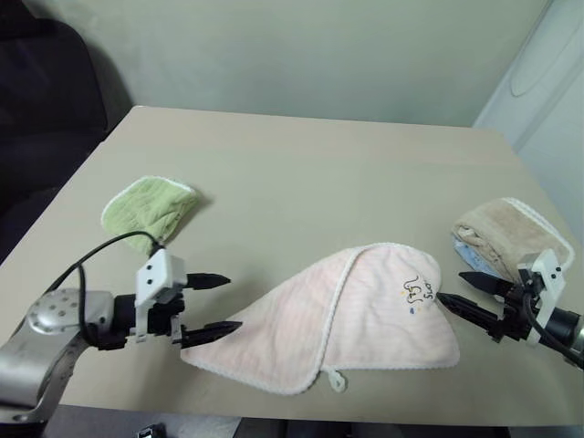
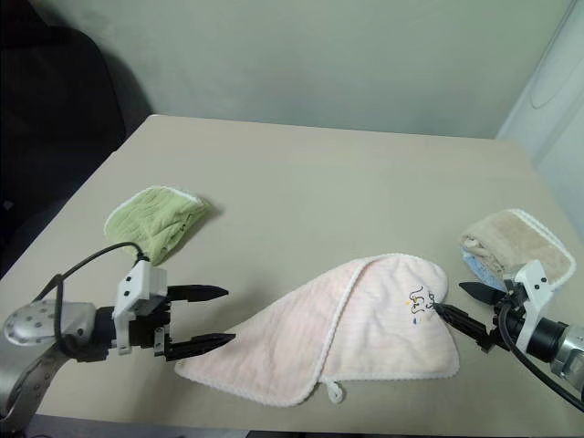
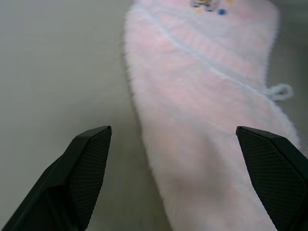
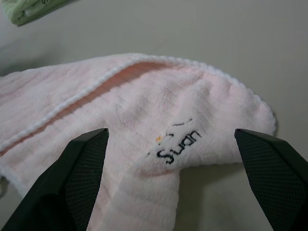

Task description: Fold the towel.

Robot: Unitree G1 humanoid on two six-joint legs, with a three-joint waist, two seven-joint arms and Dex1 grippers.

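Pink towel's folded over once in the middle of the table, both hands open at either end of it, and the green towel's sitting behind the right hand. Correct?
Not quite. The green towel sits behind the left hand, not the right hand; behind the right one is a beige towel. The left eye view shows this. The pink towel and both open hands are as you say.

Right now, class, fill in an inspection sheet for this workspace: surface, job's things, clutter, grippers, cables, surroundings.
Surface: beige table, bare across the middle and far side.
Job's things: pink towel lies near the front edge, loosely folded over itself, white loop at the front hem, dark motif facing up.
Clutter: green towel bunched at the left; beige towel folded at the right.
Grippers: left gripper open, at the pink towel's left tip; right gripper open, by its right edge; neither holds anything.
Cables: black cable loops over the left arm.
Surroundings: pale wall behind; dark chair at the left.
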